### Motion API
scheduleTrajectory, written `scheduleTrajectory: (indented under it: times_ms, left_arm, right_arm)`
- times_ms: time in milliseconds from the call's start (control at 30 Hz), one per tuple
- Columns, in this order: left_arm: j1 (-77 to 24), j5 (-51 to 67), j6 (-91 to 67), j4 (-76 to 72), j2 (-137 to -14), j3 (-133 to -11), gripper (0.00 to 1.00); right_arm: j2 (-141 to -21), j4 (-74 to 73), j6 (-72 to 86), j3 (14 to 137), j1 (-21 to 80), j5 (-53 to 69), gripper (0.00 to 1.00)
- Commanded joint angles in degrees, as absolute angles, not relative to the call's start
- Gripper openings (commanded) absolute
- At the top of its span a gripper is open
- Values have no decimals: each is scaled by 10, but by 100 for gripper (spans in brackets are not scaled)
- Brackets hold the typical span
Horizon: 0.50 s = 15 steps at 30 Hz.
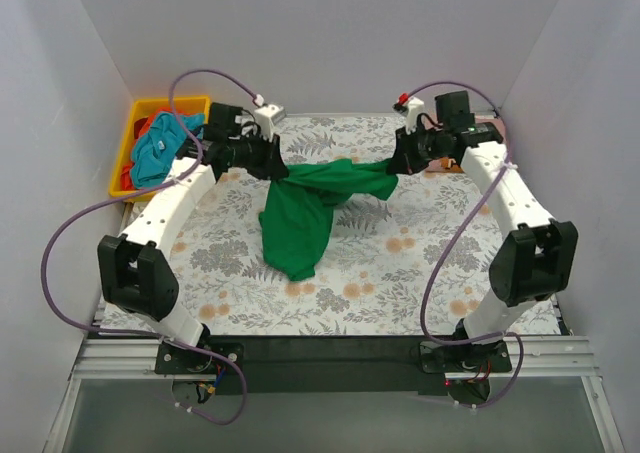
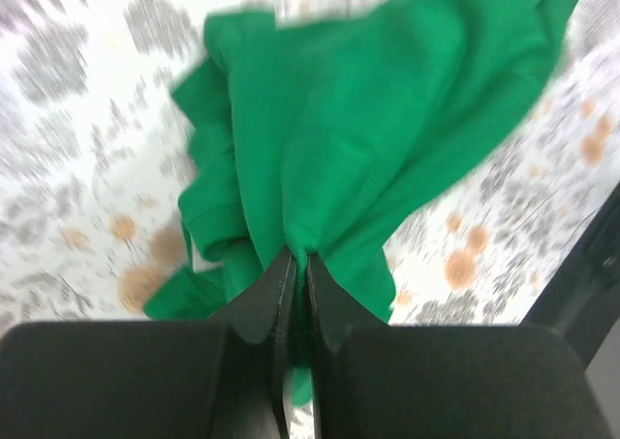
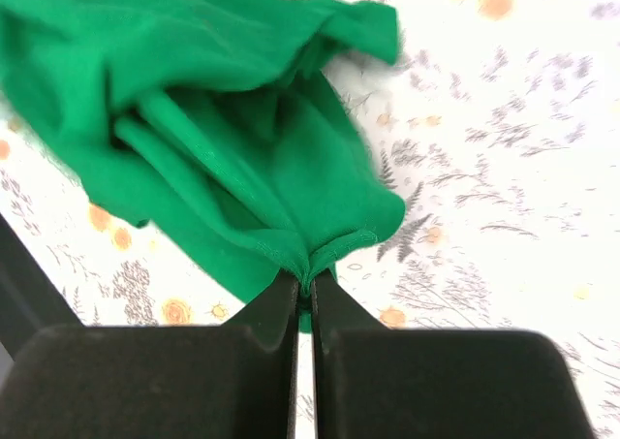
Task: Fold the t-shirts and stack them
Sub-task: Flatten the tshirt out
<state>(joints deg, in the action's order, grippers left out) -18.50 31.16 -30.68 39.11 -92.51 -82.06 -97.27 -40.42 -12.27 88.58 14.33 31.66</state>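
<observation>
A bright green t-shirt hangs bunched over the floral table cover, stretched between both grippers. My left gripper is shut on one edge of the green cloth, which is pinched between the black fingers. At the other end my right gripper is shut on a hemmed edge of the same shirt; the fold enters between its fingertips. The shirt's lower part droops onto the table toward the front. More t-shirts, teal and red, lie piled in the bin.
A yellow plastic bin stands at the back left corner. White walls close in the table on three sides. Purple cables loop from both arms. A small orange object sits by the right arm.
</observation>
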Motion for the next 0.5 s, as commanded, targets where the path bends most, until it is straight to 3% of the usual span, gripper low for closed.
scheduleTrajectory:
  times_ms: [0,300,467]
  left_arm:
    - [-135,338,-335,396,-868,-892,0]
    - [-107,326,-359,367,-846,-1007,0]
    - [-107,335,-332,385,-846,-1084,0]
  right_arm:
    - [-927,-446,-146,927,116,306,1]
    - [-847,-450,-195,983,97,269,1]
    - [-838,-458,-224,1090,93,247,1]
